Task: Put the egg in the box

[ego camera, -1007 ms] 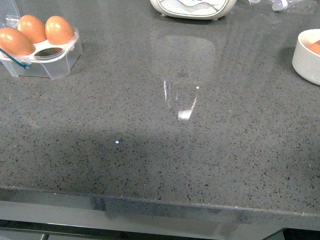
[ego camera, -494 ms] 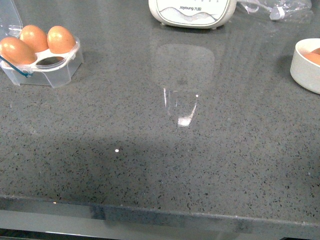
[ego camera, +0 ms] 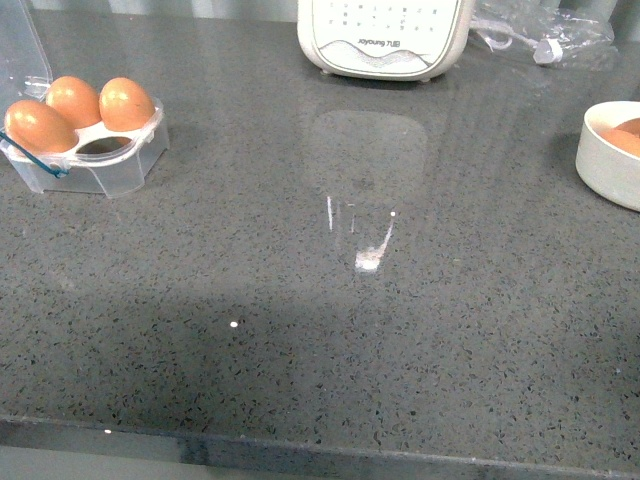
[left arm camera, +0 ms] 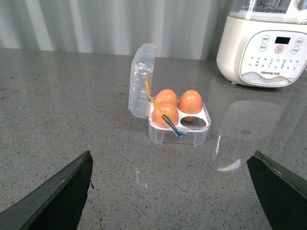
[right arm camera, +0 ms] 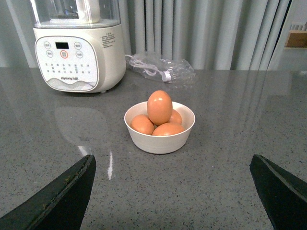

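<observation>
Right wrist view showed the spread right gripper (right arm camera: 171,160) facing the topmost smooth orange-brown egg (right arm camera: 159,107), likely fragile and slippery, best cradled gently around its middle.

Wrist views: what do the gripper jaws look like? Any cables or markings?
The left gripper and right gripper look alike: each has two matte, near-black jaws, flat and tapering to wedge tips, lighter along the edges. No cables, labels or markings show. The front view shows neither arm.
</observation>
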You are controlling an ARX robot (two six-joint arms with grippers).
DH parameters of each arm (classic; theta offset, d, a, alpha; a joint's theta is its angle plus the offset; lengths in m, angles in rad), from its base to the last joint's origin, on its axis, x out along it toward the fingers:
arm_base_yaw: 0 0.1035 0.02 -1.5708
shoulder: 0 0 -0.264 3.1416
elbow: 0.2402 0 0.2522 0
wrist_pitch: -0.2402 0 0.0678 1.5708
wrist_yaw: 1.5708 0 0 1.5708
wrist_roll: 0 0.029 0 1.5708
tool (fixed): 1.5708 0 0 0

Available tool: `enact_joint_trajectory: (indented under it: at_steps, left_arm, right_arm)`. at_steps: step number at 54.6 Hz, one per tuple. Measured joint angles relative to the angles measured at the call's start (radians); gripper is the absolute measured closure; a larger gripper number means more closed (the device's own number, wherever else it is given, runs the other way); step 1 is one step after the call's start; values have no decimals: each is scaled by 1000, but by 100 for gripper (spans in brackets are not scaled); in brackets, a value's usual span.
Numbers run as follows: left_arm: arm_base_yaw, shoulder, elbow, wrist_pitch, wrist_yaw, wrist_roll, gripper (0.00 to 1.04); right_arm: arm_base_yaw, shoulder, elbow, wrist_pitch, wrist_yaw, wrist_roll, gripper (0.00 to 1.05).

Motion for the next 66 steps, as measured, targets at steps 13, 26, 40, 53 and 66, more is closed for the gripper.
enact_joint_trajectory:
  at_steps: [13, 26, 40, 53, 66]
  left_arm:
    - [0, 0, 0, 0, 0, 0, 7]
    - [0, 0, 0, 0, -2, 0, 7]
    - [0, 0, 0, 0, 0, 0, 7]
    - [0, 0, 0, 0, 0, 0, 7]
    - [0, 0, 0, 0, 0, 0, 7]
  right_arm:
    - [0, 0, 0, 0, 0, 0, 7]
    - [126, 109, 57, -111, 315, 82, 7]
    - [18, 469, 187, 272, 191, 45, 7]
    - [-141, 1107, 454, 621, 65, -60, 7]
    - [-86, 1395, 658, 546, -21, -180, 7]
